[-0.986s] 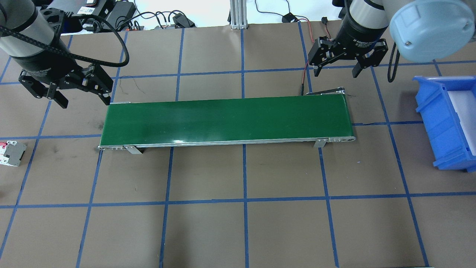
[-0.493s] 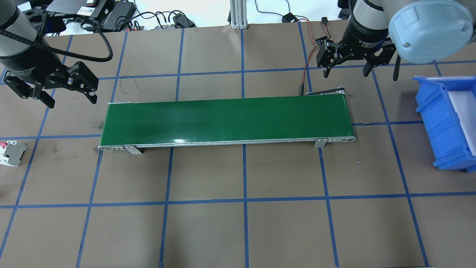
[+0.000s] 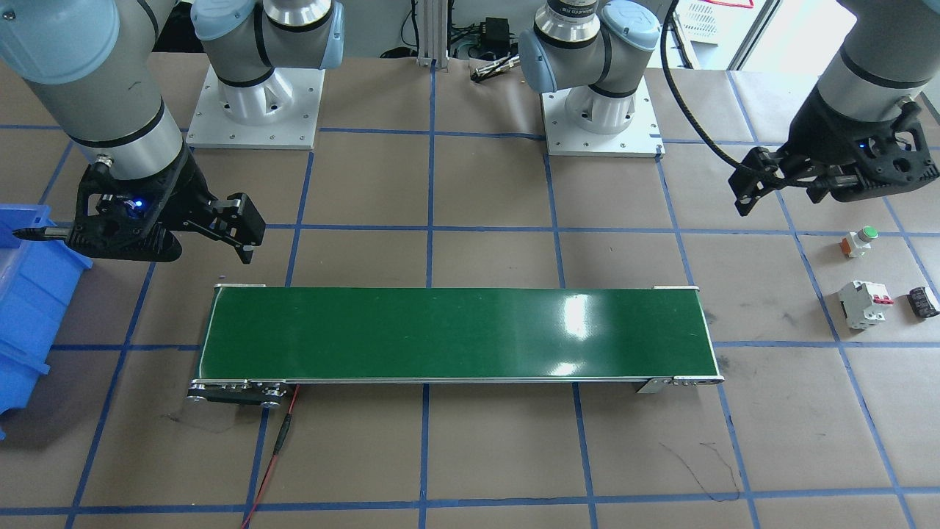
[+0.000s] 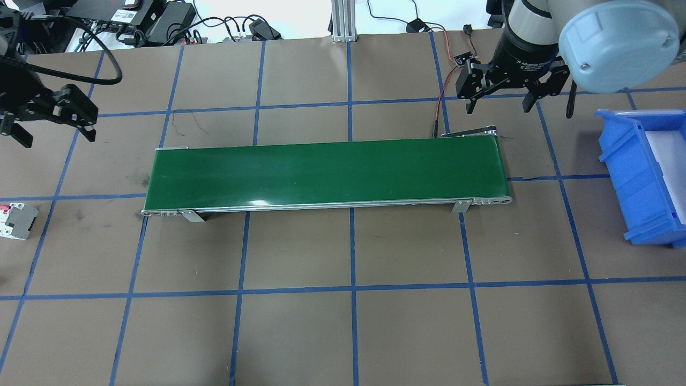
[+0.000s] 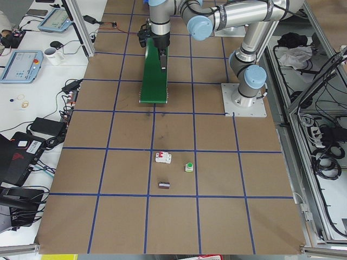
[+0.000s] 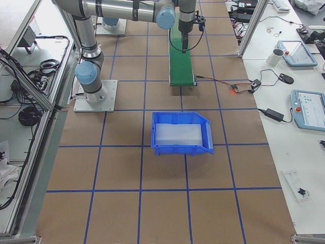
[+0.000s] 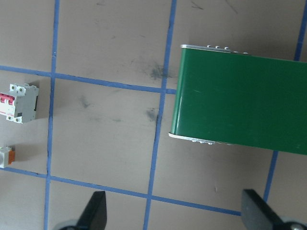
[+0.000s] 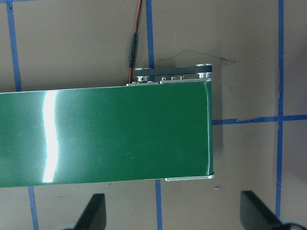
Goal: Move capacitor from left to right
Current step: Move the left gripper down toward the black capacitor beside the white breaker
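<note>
The capacitor (image 3: 924, 301) is a small black block on the brown table at the robot's far left, beside the white breaker (image 3: 865, 303); it also shows in the exterior left view (image 5: 164, 185). It is outside the overhead and left wrist views. My left gripper (image 4: 56, 136) is open and empty, hovering above the table beyond the belt's left end, well apart from the capacitor. Its fingertips (image 7: 96, 213) show at the bottom of the left wrist view. My right gripper (image 4: 498, 107) is open and empty, above the belt's right end.
A green conveyor belt (image 4: 327, 171) lies across the table's middle. A blue bin (image 4: 643, 171) stands at the right. A push button (image 3: 859, 241) with a green cap sits near the breaker (image 4: 16, 220). A red wire (image 4: 440, 102) runs to the belt's right end.
My left gripper has moved left and away from the belt's left end, still open. My right gripper has barely moved and is now still.
</note>
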